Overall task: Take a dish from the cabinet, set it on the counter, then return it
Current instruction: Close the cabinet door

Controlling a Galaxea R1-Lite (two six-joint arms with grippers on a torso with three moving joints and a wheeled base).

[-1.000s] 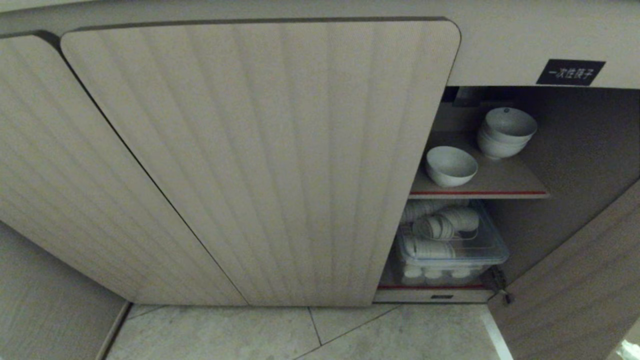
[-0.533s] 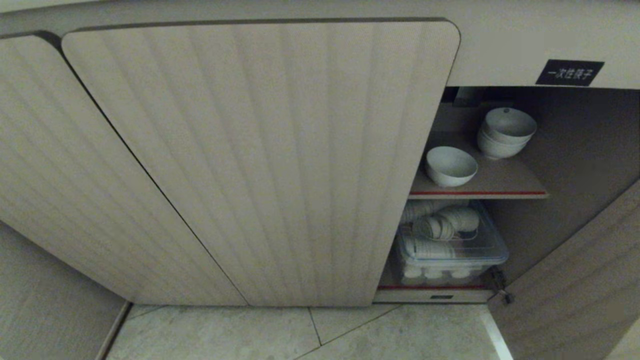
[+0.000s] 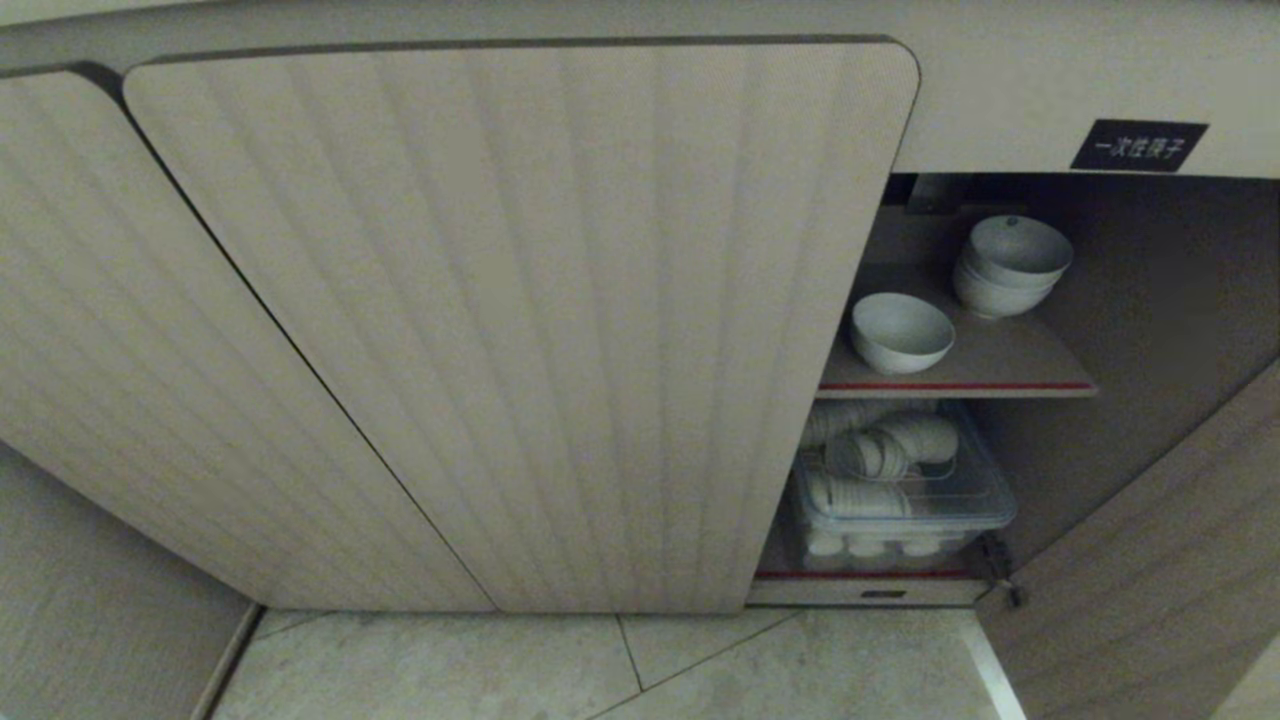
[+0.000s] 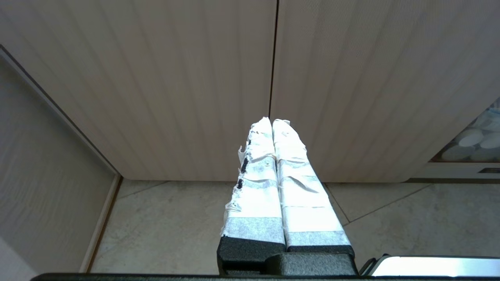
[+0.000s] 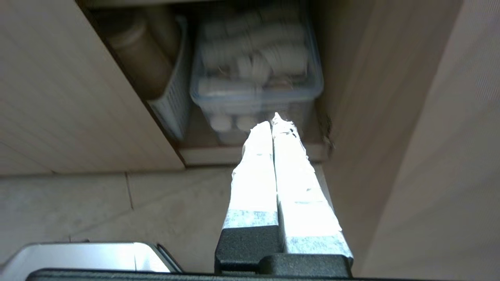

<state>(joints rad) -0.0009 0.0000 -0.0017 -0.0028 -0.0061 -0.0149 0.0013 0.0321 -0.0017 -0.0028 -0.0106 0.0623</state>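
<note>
The cabinet (image 3: 520, 320) fills the head view, its ribbed left doors closed and the right side open. On the red-edged upper shelf (image 3: 960, 385) a white bowl-shaped dish (image 3: 902, 332) sits alone, and two stacked bowls (image 3: 1012, 262) stand behind it. Neither gripper shows in the head view. My right gripper (image 5: 273, 119) is shut and empty, low over the floor and pointing at the lower shelf. My left gripper (image 4: 271, 119) is shut and empty before the seam of the closed doors (image 4: 273, 58). The counter is out of view.
A clear plastic bin (image 3: 900, 500) of stacked white dishes fills the lower shelf; a white slotted basket (image 5: 172, 105) stands beside it. The open door (image 3: 1150, 570) juts out on the right. Tiled floor (image 3: 600, 670) lies below. A black label (image 3: 1139, 145) sits above the opening.
A pale shape at the bottom right corner of the head view has dropped out of sight. The bowls and doors have not moved.
</note>
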